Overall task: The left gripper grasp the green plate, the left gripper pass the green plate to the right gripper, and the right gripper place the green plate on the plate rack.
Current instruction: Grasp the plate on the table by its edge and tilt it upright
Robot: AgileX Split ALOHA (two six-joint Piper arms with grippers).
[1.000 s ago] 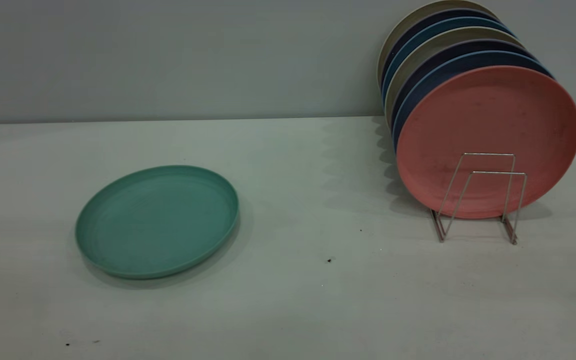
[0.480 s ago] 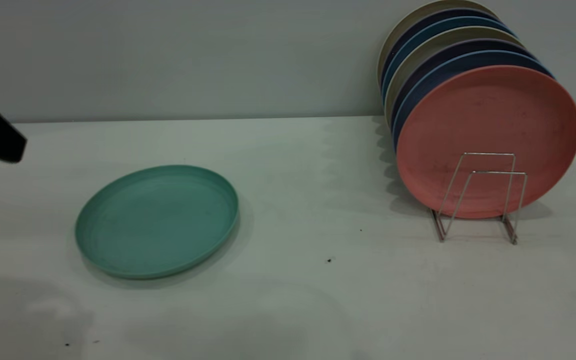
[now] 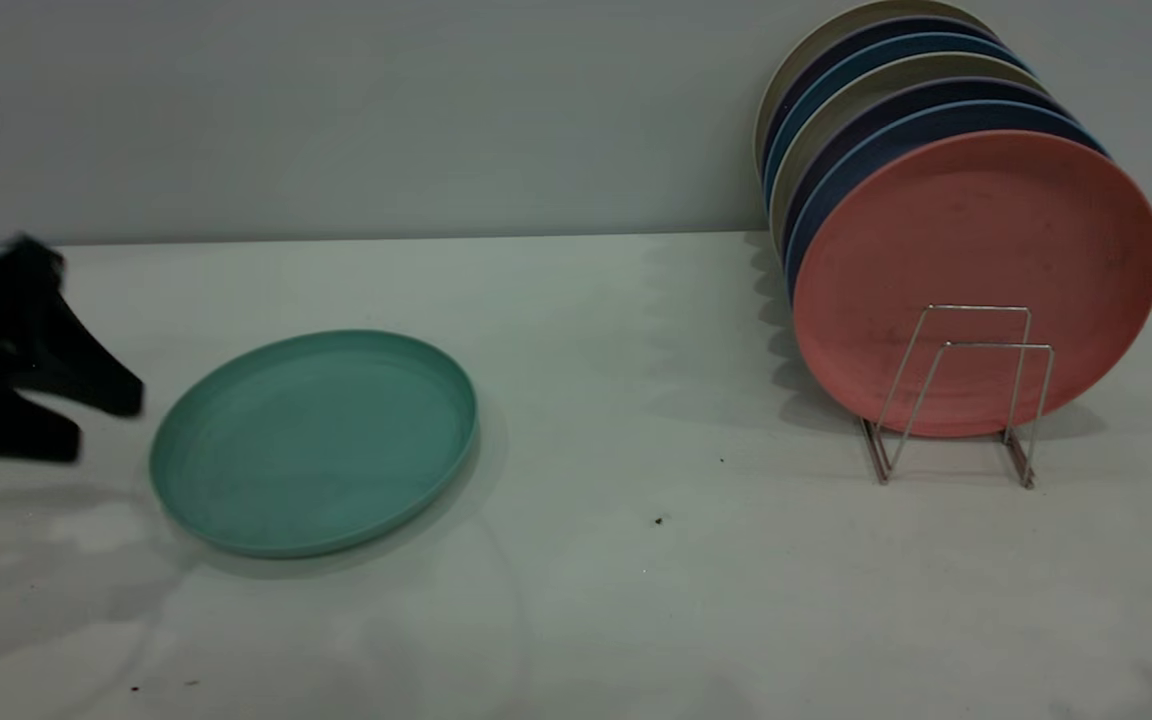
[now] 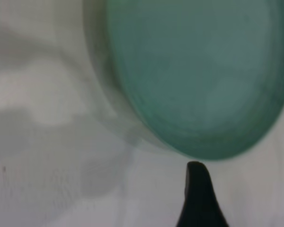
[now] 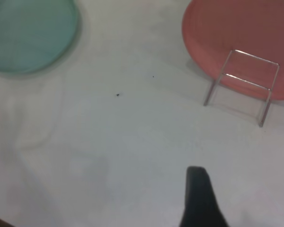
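Observation:
The green plate [image 3: 314, 443] lies flat on the white table at the left. It also shows in the left wrist view [image 4: 199, 75] and the right wrist view [image 5: 31, 33]. My left gripper [image 3: 101, 425] is open and empty, low over the table just left of the plate's rim, its fingertips [image 3: 121, 400] pointing at the plate and a short gap away. One finger [image 4: 199, 194] shows in its wrist view, near the rim. The plate rack [image 3: 976, 308] stands at the right. Part of my right gripper [image 5: 199, 198] shows above bare table, out of the exterior view.
The rack [image 5: 255, 57] holds a row of upright plates. A salmon-pink plate [image 3: 976, 250] is at the front, with dark blue and beige ones behind it. Two bare wire loops stand in front of the pink plate. A grey wall runs along the back.
My left gripper has come in from the left edge and moved down and right toward the green plate's rim. The plate and rack have not moved.

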